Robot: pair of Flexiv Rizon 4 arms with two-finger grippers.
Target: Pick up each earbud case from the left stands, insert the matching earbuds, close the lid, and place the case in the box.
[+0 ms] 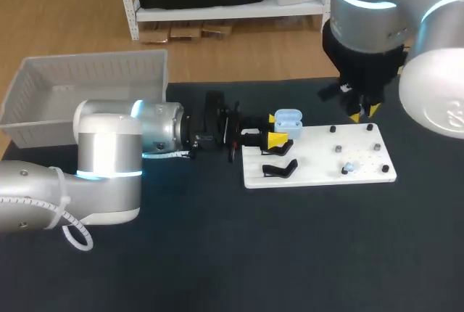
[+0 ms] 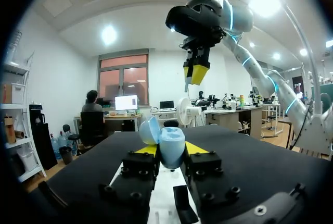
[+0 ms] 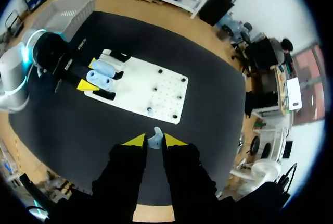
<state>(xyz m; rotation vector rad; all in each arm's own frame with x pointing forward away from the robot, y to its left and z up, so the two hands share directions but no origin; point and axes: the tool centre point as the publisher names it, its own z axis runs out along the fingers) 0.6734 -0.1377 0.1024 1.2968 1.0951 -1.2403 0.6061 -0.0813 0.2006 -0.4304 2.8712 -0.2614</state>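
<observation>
Left claw (image 2: 170, 150) is clamped on the open blue earbud case (image 2: 171, 141) at the white board's (image 1: 319, 159) edge. Right claw (image 3: 154, 141) pinches an earbud (image 3: 154, 136) above the worktop (image 1: 217, 254).

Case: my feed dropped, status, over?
Left gripper shut on case, lid open, at board's left end. Right gripper high, shut on earbud. Other earbud on board. Nothing in the way seen.

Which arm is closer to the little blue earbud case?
Left. The left jaws flank the earbud case; the right jaws, holding an earbud, hang apart above the white board's far edge.
</observation>
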